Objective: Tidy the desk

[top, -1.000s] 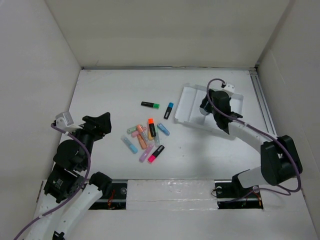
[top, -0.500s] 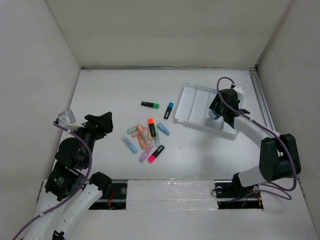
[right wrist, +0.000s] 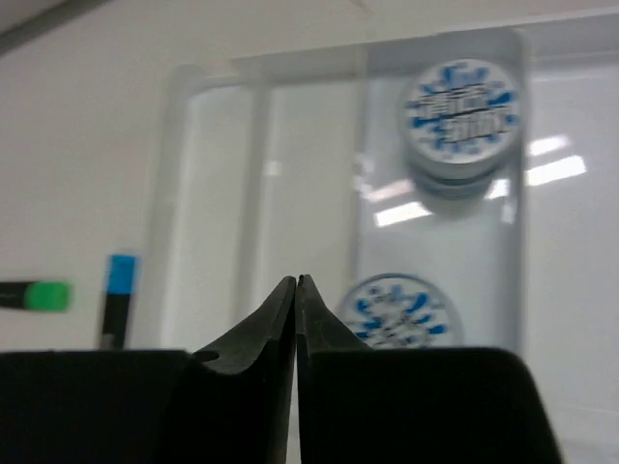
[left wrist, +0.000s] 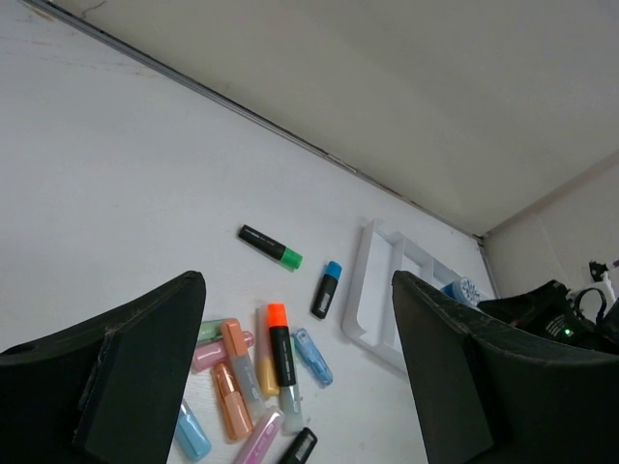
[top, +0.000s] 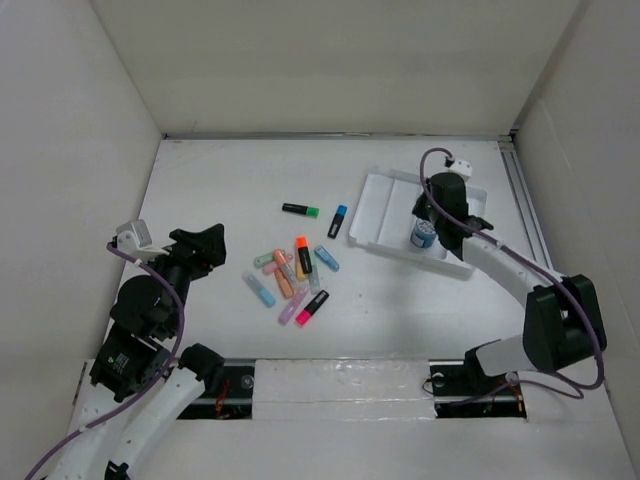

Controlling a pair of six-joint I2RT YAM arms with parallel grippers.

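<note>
Right wrist: your right gripper [right wrist: 296, 282] has jaws pressed together on nothing, hanging over the tray [right wrist: 253, 174] with two round tins [right wrist: 461, 108], desk [top: 230, 180] underneath; your left gripper [left wrist: 298, 290] is spread wide above the highlighters [left wrist: 279, 346].

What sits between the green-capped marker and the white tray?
A black marker with a blue cap lies on the desk between the green-capped marker and the tray; the top view shows it.

The left arm [top: 150, 305] is folded close to its base, and the left gripper [left wrist: 298, 285] holds its jaws wide apart, with nothing in them. The right arm [top: 505, 265] is stretched forward. On the right gripper [right wrist: 296, 285] the fingertips seem to touch each other, holding nothing.
</note>
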